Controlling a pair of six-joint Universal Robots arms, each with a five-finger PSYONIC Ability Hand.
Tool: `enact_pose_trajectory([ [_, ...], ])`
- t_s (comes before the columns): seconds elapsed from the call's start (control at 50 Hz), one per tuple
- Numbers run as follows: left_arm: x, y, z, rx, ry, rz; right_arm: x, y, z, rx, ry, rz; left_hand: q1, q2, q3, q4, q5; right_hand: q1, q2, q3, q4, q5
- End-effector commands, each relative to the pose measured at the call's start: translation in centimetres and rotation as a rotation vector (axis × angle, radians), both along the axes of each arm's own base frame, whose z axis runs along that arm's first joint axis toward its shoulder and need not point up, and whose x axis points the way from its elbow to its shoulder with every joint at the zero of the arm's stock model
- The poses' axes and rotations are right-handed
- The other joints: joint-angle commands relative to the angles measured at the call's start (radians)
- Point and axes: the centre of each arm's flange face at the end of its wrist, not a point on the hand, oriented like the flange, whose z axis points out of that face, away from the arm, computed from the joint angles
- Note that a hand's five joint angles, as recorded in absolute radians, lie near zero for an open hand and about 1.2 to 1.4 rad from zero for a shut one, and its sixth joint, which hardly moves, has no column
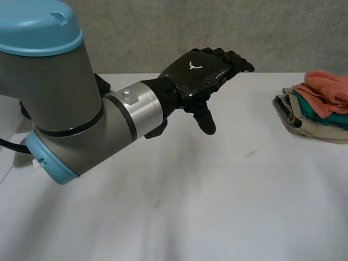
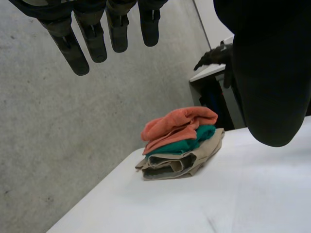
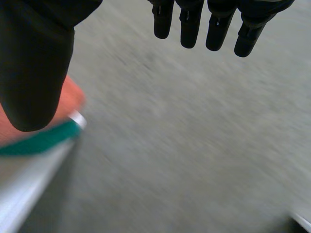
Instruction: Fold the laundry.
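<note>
Looking down on a white surface backed by a grey concrete wall. Hovering the left hand above it, palm down, fingers straight and relaxed, thumb hanging, gripping nothing. Lying well beyond its fingertips, far across the bare surface: a stack of laundry, with an orange towel crumpled on top, a teal cloth under that and a beige garment folded at the bottom. Seemingly presenting its long side across the left hand's line of reach, judging from the left wrist view. Holding the right hand open as well, fingers straight, thumb standing apart, nothing in its grasp. Catching blurred orange and teal cloth just behind that thumb, so probably standing much nearer the stack than the left hand. Pointing, on this reading, to the right hand as better placed for taking the top towel, though the towel is to stay on the folded stack, with the left hand going back left to the dark clothes next.
</note>
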Motion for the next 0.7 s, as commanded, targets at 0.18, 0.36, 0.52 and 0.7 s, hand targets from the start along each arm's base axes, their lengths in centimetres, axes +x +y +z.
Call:
enact_pose_trajectory([
  [0.18, 4.6, -5.6, 8.8, -0.200, 0.230, 0.349, 13.8, 3.2, 12.1, -0.386, 0.223, -0.024, -0.020, -0.035, -0.035, -0.029, -0.047, -0.051, -0.043, -0.035, -0.037, -0.043],
  [0.36, 15.6, -16.0, 3.1, -0.290, -0.167, 0.734, 27.2, 11.4, 6.0, -0.211, 0.150, 0.403, -0.017, -0.032, -0.032, -0.026, -0.044, -0.051, -0.043, -0.035, -0.037, -0.043],
  [0.52, 22.0, -24.5, -7.3, -0.311, -0.456, 0.867, 30.6, 16.6, -0.6, -0.011, 0.221, 0.523, -0.017, -0.032, -0.032, -0.026, -0.044, -0.051, -0.043, -0.035, -0.037, -0.043],
  [0.7, 22.6, -29.4, -15.7, -0.285, -0.430, 0.775, 30.0, 17.8, -4.0, 0.104, 0.221, 0.523, -0.008, -0.023, -0.023, -0.017, -0.035, -0.051, -0.043, -0.035, -0.037, -0.043],
])
